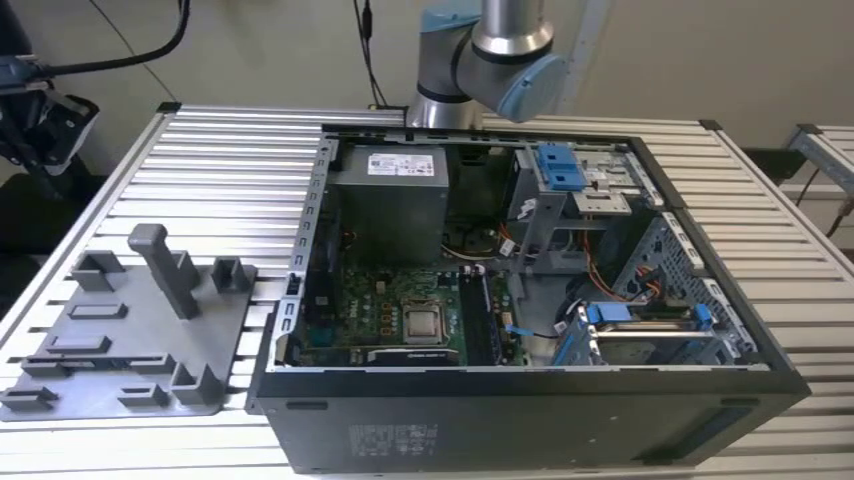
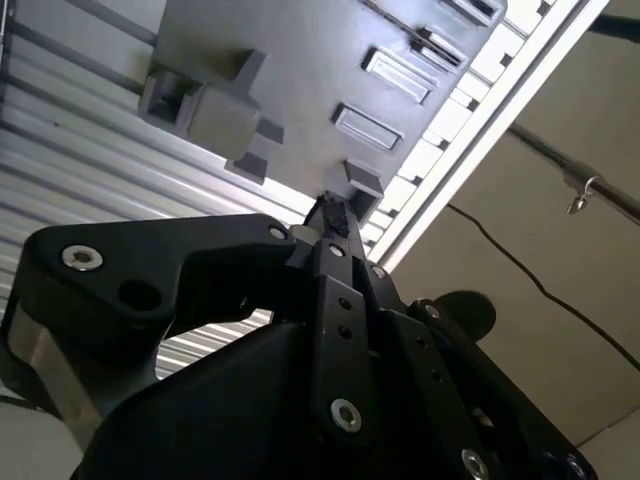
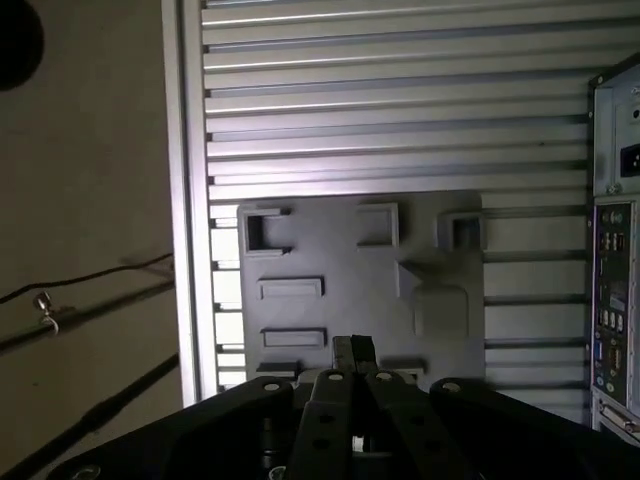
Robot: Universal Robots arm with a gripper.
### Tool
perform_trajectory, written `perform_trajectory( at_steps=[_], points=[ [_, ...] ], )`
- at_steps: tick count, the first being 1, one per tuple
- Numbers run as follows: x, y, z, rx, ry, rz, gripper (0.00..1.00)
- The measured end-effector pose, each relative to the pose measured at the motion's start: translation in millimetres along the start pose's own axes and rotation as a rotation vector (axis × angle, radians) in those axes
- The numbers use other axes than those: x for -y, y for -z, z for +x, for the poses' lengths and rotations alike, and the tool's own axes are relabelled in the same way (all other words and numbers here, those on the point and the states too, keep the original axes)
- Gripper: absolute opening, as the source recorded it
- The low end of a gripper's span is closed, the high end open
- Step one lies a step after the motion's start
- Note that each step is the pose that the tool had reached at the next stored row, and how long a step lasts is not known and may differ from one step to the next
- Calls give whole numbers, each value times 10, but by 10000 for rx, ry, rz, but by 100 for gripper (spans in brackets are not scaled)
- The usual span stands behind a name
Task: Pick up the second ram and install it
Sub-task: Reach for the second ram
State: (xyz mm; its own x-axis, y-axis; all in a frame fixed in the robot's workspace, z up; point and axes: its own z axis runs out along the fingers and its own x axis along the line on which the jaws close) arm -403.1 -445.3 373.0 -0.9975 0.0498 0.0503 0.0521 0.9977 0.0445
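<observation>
Exterior view: ribbed aluminium table (image 1: 214, 150); matte grey moulded fixture tray (image 1: 134, 335) lower left; open black PC case (image 1: 534, 420) at centre. First wrist view: black gripper (image 3: 352, 348) pinched closed, empty, above the tray. Second ram (image 1: 477, 318): probably the thin dark strip in the tray's front holders, uncertain.

The tray (image 1: 80, 360) is plain grey, the table (image 1: 227, 150) silver with parallel ribs, the computer case (image 1: 534, 420) black, its circuit board (image 1: 374, 310) green, its clips (image 1: 561, 168) light blue, and the gripper (image 3: 353, 348) black.
</observation>
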Motion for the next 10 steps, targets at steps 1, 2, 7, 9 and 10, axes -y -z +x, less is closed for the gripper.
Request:
perform_trajectory(
  at_steps=[1,2,7,9,10],
  points=[
    [6,0,0,-3,31,4,11],
    [12,-1,-1,-4,64,6,11],
    [54,-15,21,-15,120,10,11],
    [81,-23,27,-43,118,12,11],
    [95,-28,30,-61,118,14,11]
  ],
)
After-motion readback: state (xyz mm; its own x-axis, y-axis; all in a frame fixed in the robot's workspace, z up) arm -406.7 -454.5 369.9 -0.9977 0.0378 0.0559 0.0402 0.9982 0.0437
